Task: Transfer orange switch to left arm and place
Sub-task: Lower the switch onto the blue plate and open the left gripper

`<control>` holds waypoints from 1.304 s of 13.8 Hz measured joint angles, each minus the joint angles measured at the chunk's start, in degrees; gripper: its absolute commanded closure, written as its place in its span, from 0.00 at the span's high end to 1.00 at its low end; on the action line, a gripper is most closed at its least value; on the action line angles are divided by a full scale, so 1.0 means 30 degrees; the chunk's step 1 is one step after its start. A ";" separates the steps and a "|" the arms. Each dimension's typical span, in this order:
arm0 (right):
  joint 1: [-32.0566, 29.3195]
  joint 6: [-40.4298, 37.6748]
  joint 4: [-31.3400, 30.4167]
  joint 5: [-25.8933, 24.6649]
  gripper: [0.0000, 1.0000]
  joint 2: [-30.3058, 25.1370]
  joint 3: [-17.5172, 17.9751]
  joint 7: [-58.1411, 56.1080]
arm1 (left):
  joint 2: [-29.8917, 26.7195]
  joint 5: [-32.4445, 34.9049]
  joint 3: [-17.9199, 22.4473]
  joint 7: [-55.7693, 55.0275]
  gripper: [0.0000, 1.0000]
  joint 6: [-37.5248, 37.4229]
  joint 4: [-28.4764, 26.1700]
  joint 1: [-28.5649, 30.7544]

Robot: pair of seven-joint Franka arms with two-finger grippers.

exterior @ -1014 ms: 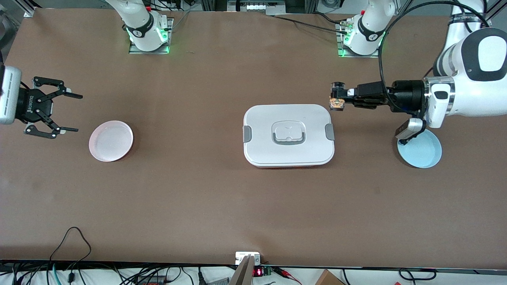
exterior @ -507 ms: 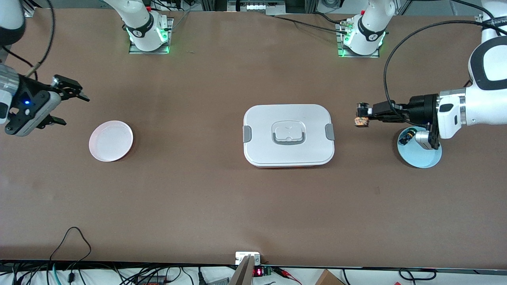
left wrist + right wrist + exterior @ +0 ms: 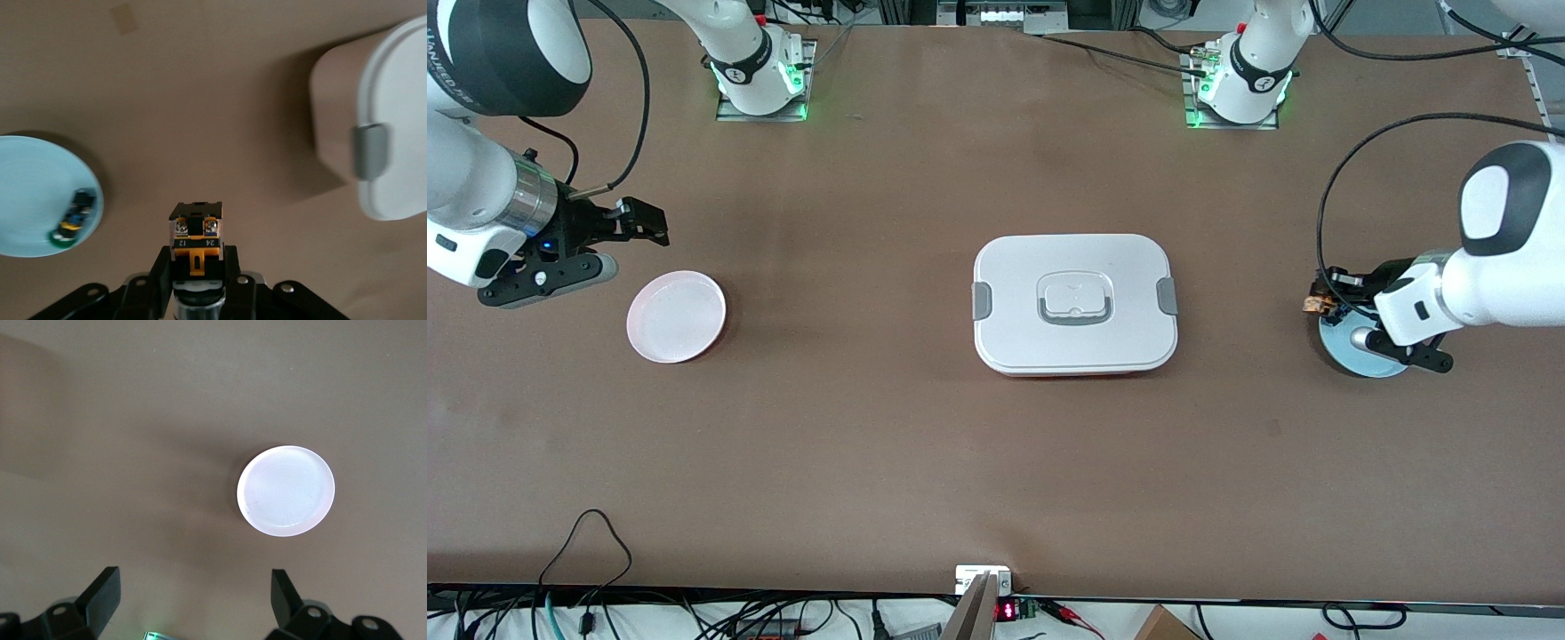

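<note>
The left gripper [image 3: 195, 267] has its fingers clenched on the orange switch [image 3: 195, 237], long axis pointing out from them toward the box [image 3: 393, 120], while the right gripper [image 3: 193, 593], fingers released, waits over the bench [image 3: 871, 444] by the pink plate [image 3: 285, 491].

Brown surface [image 3: 871, 444] carries three things in a row: white box [image 3: 1075, 302] at the middle, pink plate [image 3: 676, 316] toward the right arm's end, light blue plate [image 3: 1368, 360] toward the left arm's end. All well apart. Both arm bases bolted along the surface's farther edge.
</note>
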 measured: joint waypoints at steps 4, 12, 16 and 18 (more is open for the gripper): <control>-0.0114 0.0082 0.0368 -0.0028 1.00 -0.0114 -0.0163 0.0045 | 0.1384 0.3049 0.0053 0.4956 0.24 0.1665 0.0146 0.0124; -0.1010 0.0381 0.1173 -0.0234 1.00 -0.0110 -0.0366 0.0074 | 0.4127 0.6780 0.0184 1.5435 0.27 0.6882 -0.0442 0.2015; -0.1318 0.0393 0.1358 -0.0234 1.00 -0.0103 -0.0450 0.0081 | 0.4191 0.7316 0.0197 1.8096 0.46 0.8746 -0.1959 0.3117; -0.1290 0.0406 0.1359 -0.0234 1.00 -0.0103 -0.0444 0.0104 | 0.4192 0.7318 0.0198 1.8766 1.00 0.9744 -0.2765 0.3620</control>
